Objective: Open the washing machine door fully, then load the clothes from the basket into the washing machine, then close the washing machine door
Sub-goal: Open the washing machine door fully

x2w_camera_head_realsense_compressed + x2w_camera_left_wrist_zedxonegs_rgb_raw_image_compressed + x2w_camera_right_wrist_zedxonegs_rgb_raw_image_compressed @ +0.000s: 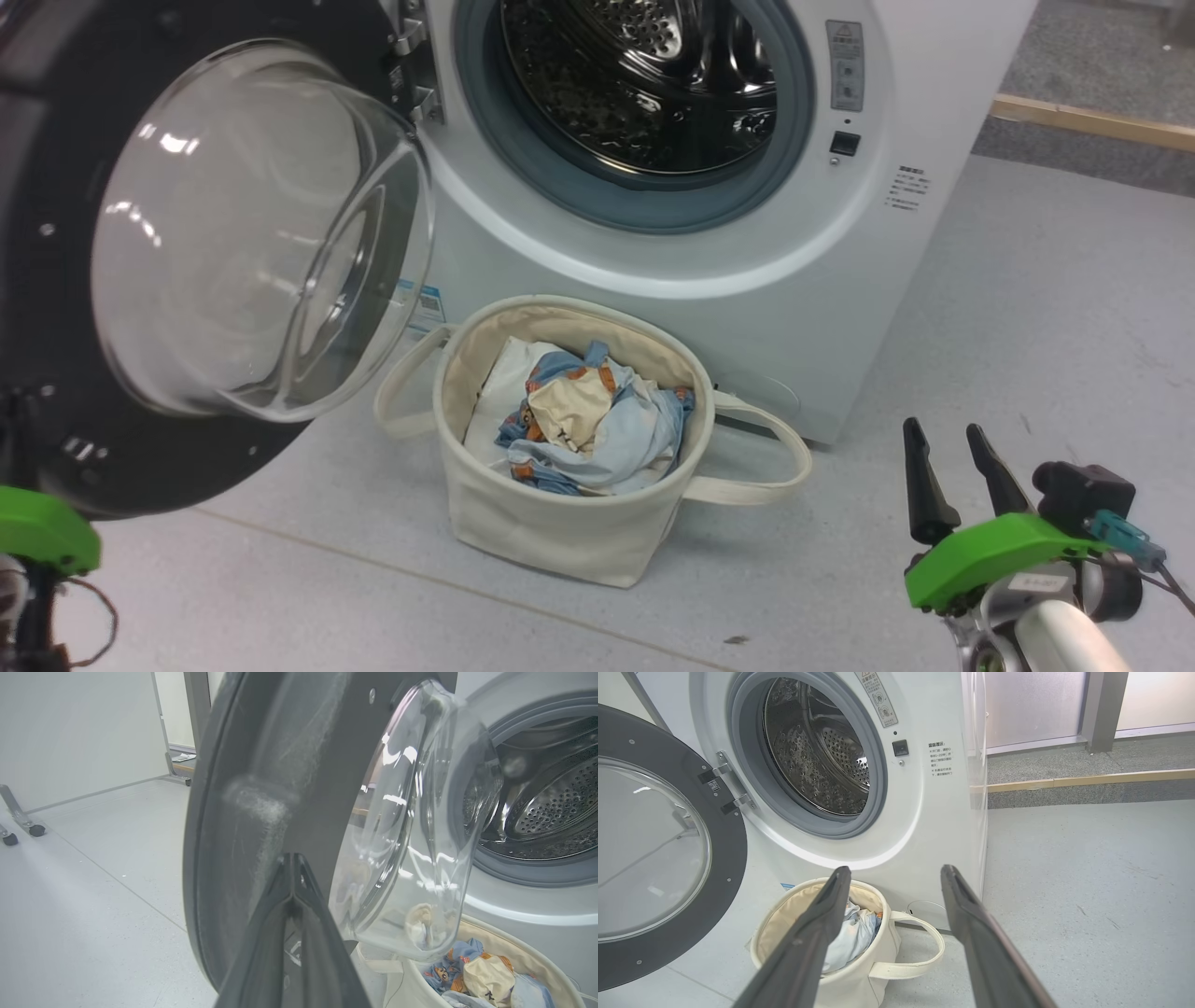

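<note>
Washing machine [747, 280] stands white on the grey floor [1027, 327], its steel drum [644, 84] bare and showing through the open mouth. Its door [233, 243] hangs swung wide on the hinge at the machine's left side, domed glass bulging outward. Directly in front of the machine, under the mouth, sits the cream basket [551, 532], one loop handle trailing toward each side. The clothes [588, 420] lie bunched inside the basket, light blue with orange prints around a cream piece. The right gripper [943, 431] hovers off the machine's right front corner, fingers spread apart and holding nothing. The left gripper [292, 858] has its fingers pressed together, tips by the door's dark rim; whether they touch it is unclear.
</note>
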Controlling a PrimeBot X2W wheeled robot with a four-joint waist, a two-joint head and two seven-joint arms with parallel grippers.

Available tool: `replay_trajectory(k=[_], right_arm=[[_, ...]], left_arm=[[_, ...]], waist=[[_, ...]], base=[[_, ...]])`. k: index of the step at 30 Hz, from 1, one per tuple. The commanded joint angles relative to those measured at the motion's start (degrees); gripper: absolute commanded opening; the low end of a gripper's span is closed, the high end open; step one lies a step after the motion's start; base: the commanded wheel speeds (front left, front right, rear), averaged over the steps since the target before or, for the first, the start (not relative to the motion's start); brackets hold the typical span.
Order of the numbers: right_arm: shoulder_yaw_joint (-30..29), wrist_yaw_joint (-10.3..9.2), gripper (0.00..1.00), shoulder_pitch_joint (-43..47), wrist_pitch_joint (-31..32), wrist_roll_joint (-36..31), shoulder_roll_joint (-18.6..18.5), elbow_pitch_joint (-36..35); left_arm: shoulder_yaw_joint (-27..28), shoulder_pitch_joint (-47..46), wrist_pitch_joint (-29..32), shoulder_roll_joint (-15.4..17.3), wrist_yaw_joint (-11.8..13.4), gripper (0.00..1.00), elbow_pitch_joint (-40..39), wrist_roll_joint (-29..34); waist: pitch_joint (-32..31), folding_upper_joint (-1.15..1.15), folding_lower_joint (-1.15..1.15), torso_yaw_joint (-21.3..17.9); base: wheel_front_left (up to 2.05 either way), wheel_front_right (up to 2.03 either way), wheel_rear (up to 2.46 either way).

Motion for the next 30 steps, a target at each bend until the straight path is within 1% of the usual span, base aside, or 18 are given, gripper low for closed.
replay_trajectory(k=[1, 2, 7, 12, 16, 17, 18, 24, 28, 30], right_arm=[[1.0, 0.03, 1.00, -2.5, -0.8, -0.1, -1.0, -1.9], [1.1, 0.03, 1.00, -2.6, -0.8, -0.1, -0.9, -1.9], [0.9, 0.03, 1.00, -2.7, -0.9, -0.1, -0.9, -1.9], [0.8, 0.03, 1.00, -2.4, -1.1, 0.0, -0.8, -1.9], [1.1, 0.03, 1.00, -2.6, -1.3, 0.0, -0.9, -1.9], [1.1, 0.03, 1.00, -2.7, -1.4, -0.1, -0.9, -1.9], [1.2, 0.03, 1.00, -2.8, -1.4, -0.1, -0.9, -2.0], [1.3, 0.03, 1.00, -2.6, -1.6, -0.1, -1.1, -1.9], [1.5, 0.03, 1.00, -2.8, -1.6, -0.4, -1.2, -2.2], [1.6, 0.03, 1.00, -2.9, -1.7, -0.7, -1.3, -2.3]], left_arm=[[2.9, -3.8, -0.7, 4.0, 0.3, 0.00, -0.6, -0.5], [3.4, -4.7, -1.1, 5.1, 0.5, 0.00, 1.1, -0.6], [3.7, -6.0, -2.0, 6.1, 0.2, 0.00, 3.3, -0.9], [2.6, -6.4, -2.6, 5.6, -0.5, 0.00, 4.2, -0.6], [1.7, -6.7, -2.8, 4.5, -0.7, 0.00, 3.0, -0.7], [1.6, -6.7, -3.0, 4.1, -0.9, 0.98, 2.2, -0.9], [1.3, -6.7, -3.1, 3.7, -0.9, 1.00, 1.4, -0.9], [-1.0, -5.1, -2.9, 1.8, -1.2, 1.00, -4.9, -0.2], [-2.0, -3.6, -2.7, 0.8, -0.9, 1.00, -9.2, -0.2], [-2.2, -2.7, -2.1, -0.2, -1.5, 1.00, -10.9, -1.2]], waist=[[0.1, 0.00, 0.00, -0.3], [0.1, 0.00, 0.00, -0.7], [0.1, 0.00, 0.00, -1.1], [0.0, 0.00, 0.00, -0.6], [-0.2, 0.00, 0.00, 0.1], [-0.3, 0.00, 0.00, 0.3], [-0.4, 0.00, 0.00, 0.5], [-1.1, 0.00, 0.00, 1.3], [-1.4, 0.00, 0.00, 1.1], [-1.5, 0.00, 0.00, 0.6]], base=[[0.00, 0.00, 0.00], [0.00, 0.00, 0.00], [0.00, 0.00, 0.00], [0.00, 0.00, 0.00], [0.00, 0.00, 0.00], [0.00, 0.00, 0.00], [0.00, 0.00, 0.00], [0.00, 0.00, 0.00], [0.00, 0.00, 0.00], [0.00, 0.00, 0.00]])
